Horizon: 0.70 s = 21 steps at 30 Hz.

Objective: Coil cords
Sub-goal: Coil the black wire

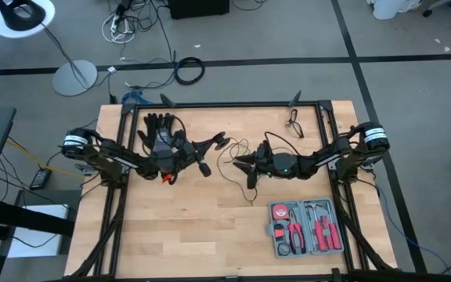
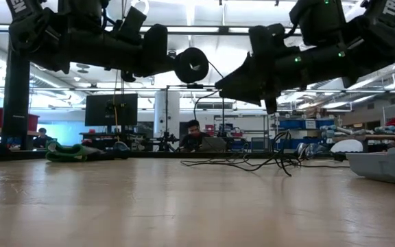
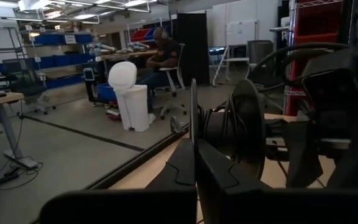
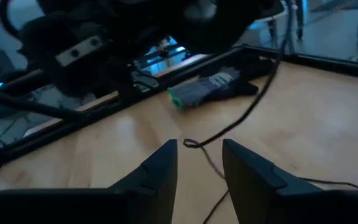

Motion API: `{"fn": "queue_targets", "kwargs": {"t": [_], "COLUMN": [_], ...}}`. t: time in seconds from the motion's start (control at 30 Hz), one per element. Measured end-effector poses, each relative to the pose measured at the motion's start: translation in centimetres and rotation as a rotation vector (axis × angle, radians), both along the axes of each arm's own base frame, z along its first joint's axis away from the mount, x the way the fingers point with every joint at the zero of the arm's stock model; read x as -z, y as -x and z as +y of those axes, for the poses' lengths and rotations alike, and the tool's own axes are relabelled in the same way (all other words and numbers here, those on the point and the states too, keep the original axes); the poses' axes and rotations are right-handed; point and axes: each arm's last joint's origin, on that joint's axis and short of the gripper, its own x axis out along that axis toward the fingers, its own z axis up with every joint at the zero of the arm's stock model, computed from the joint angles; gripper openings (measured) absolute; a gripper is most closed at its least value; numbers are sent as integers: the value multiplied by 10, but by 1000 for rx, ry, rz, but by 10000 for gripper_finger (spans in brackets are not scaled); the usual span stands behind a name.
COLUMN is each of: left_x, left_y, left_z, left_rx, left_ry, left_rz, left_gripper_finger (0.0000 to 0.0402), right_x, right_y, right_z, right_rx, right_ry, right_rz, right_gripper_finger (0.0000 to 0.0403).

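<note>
1. While both arms hover above the wooden table (image 1: pixel 171 235), the left gripper (image 1: pixel 222 142) has its fingers pressed together, pinching the small round black disc (image 2: pixel 192 64) at the cord's end.
2. Thin black wire (image 1: pixel 227 163) droops from the disc to the tabletop between the arms.
3. Right gripper (image 4: pixel 199 163) hangs over the wire, fingers apart, holding nothing.
4. Glove (image 4: pixel 213 87) lies near the table's far edge.
5. Tool case (image 1: pixel 305 228) sits near the front right.

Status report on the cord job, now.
Left claw shut on the disc, held above the table. Right claw open, over the loose wire. Cord not coiled. Glove lies near the wire.
</note>
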Motion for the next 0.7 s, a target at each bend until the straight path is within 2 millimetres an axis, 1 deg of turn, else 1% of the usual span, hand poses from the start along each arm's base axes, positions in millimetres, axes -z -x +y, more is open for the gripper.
{"fn": "queue_targets", "kwargs": {"t": [0.1,0.2,0.33,0.47,0.5,0.7], "left_x": [0,0,0,0,0,0], "left_y": [0,0,0,0,0,0], "left_z": [0,0,0,0,0,0], "left_rx": [-2,-4,-4,-4,-4,-3], "left_ry": [0,0,-1,-1,-1,-2], "left_rz": [1,1,2,4,3,3], "left_gripper_finger": [0,0,0,0,0,0], "right_x": [5,11,8,6,6,7], "right_y": [-5,-9,-14,-14,-14,-14], "right_z": [0,0,-1,-2,-2,-5], "right_rx": [14,18,21,39,41,66], "right_ry": [-30,-43,-42,-9,-1,-1], "right_rz": [4,19,-3,-12,-9,-5], "right_gripper_finger": [123,106,66,14,8,3]}}
